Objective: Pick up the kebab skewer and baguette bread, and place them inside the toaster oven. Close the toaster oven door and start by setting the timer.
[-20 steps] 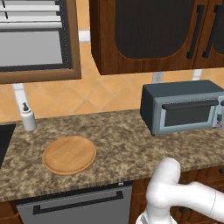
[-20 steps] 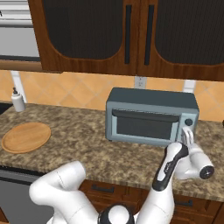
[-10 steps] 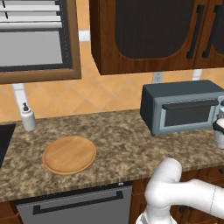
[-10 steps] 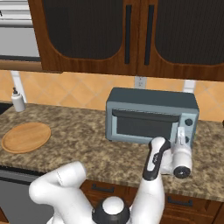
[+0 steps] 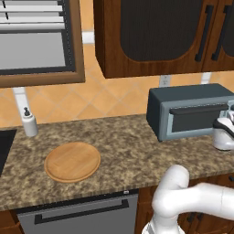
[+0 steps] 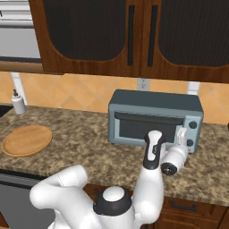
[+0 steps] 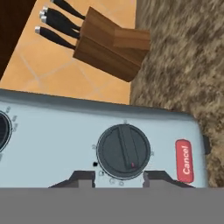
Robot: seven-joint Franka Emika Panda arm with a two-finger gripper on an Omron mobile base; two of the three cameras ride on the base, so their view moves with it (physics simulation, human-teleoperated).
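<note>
From where I stood, the round wooden board (image 5: 72, 161) lay bare near the surface's left end. Further right, the toaster oven (image 6: 154, 119) sat against the back edge, its door (image 6: 147, 126) shut. The gripper (image 7: 119, 178) faced the timer knob (image 7: 123, 151), jaws apart and not yet around it, contact unclear. Centering first, then turning gently, seemed wise.
</note>
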